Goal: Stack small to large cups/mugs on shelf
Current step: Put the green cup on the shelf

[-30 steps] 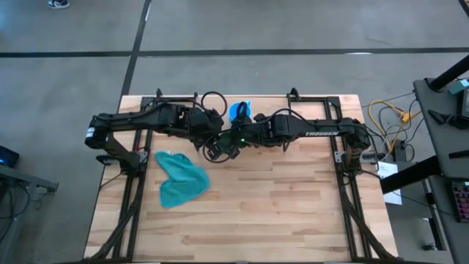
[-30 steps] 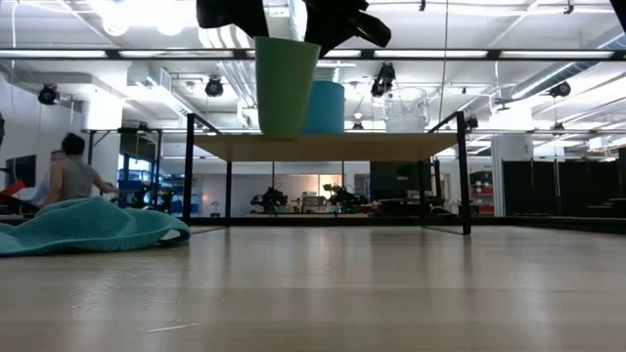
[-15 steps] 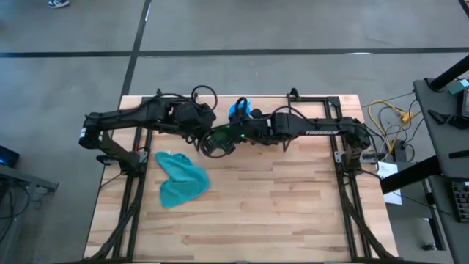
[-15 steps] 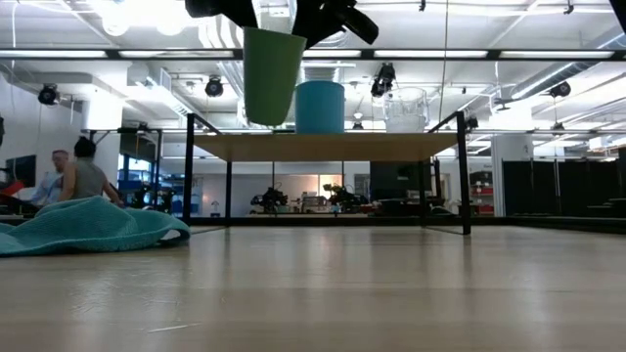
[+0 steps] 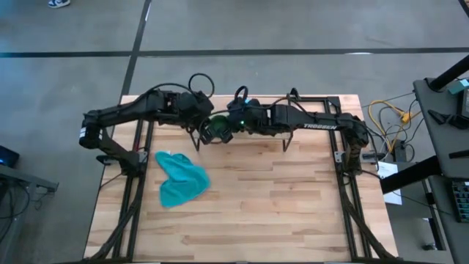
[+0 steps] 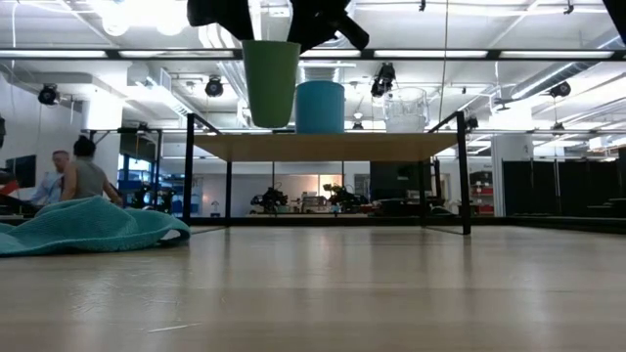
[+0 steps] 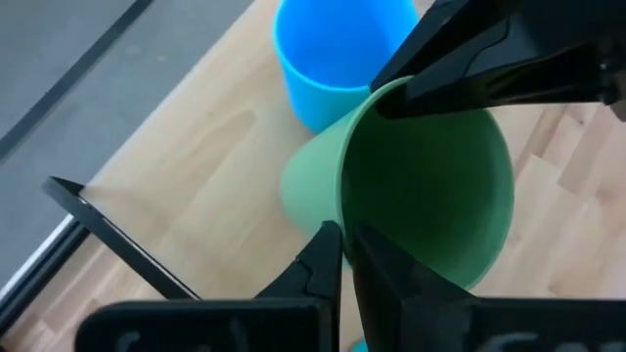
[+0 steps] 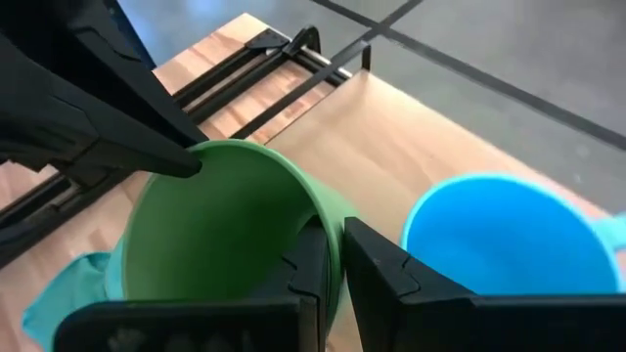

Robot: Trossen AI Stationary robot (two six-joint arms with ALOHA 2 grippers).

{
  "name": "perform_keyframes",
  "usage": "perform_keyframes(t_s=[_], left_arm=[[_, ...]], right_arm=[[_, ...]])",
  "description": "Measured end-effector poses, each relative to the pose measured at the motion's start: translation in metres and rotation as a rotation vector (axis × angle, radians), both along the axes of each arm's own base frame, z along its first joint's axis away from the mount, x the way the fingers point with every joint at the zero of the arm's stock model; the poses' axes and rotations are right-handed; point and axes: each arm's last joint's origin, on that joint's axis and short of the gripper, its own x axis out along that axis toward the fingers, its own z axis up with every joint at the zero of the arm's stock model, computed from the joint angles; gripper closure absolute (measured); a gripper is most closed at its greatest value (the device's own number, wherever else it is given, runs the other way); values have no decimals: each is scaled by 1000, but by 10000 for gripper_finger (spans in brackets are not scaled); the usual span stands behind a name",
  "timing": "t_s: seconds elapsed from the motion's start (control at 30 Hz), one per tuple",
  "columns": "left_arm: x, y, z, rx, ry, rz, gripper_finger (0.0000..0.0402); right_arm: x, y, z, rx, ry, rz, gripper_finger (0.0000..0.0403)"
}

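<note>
Both the left gripper (image 7: pixel 342 256) and right gripper (image 8: pixel 333 256) are pinching the green cup's (image 6: pixel 270 82) rim above the shelf (image 6: pixel 323 147), beside the blue cup (image 6: pixel 320 106); its base is hanging clear.

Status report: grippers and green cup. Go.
Left gripper and right gripper both shut on green cup, above shelf. Blue cup right beside it.

A matte green cup (image 6: pixel 270 82) hangs beside a bright blue cup (image 6: pixel 320 106) and a clear glass cup (image 6: pixel 405 110) on the pale-wood shelf (image 6: pixel 323 147) with thin black legs. Black arms end in the black left hand (image 7: pixel 341 256) and black right hand (image 8: pixel 335 256). A teal cloth (image 5: pixel 179 177) lies on the light, plank-striped table (image 5: pixel 278 205), above grey flooring.
</note>
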Motion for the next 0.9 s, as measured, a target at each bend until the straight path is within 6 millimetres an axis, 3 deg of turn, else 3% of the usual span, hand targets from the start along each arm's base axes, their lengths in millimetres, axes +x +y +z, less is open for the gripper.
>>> perform_keyframes(t_s=[0.5,0.9], left_arm=[[-18,27,10,-24,-48,47,401],[-19,46,9,-43,-64,45,401]], right_arm=[[3,-39,6,73,-103,89,378],[1,-56,5,69,-109,89,378]])
